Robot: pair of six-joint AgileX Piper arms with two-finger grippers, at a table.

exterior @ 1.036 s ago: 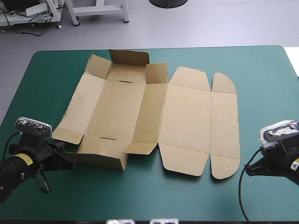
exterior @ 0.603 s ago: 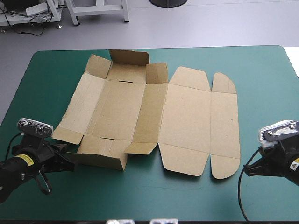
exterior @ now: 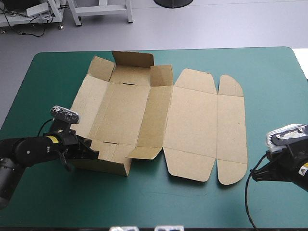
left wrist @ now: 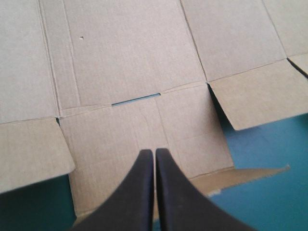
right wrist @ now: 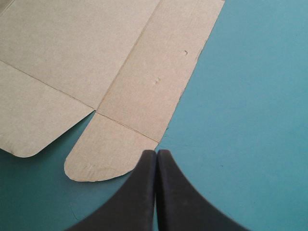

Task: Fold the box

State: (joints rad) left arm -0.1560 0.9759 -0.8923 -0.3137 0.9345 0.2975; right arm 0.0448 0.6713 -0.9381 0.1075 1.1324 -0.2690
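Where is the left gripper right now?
In the high view the left gripper is at the near-left corner of the box, by its raised near wall; its wrist view shows shut fingers over that panel.

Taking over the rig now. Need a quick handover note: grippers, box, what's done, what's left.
Box: middle of the table, mostly flat; far end flaps partly raised, lid panels flat.
Left gripper: shut, above the near end flap, apparently not gripping it.
Right gripper: shut, over bare table beside the rounded near corner flap.
Done: little. Left: raise and tuck the walls.
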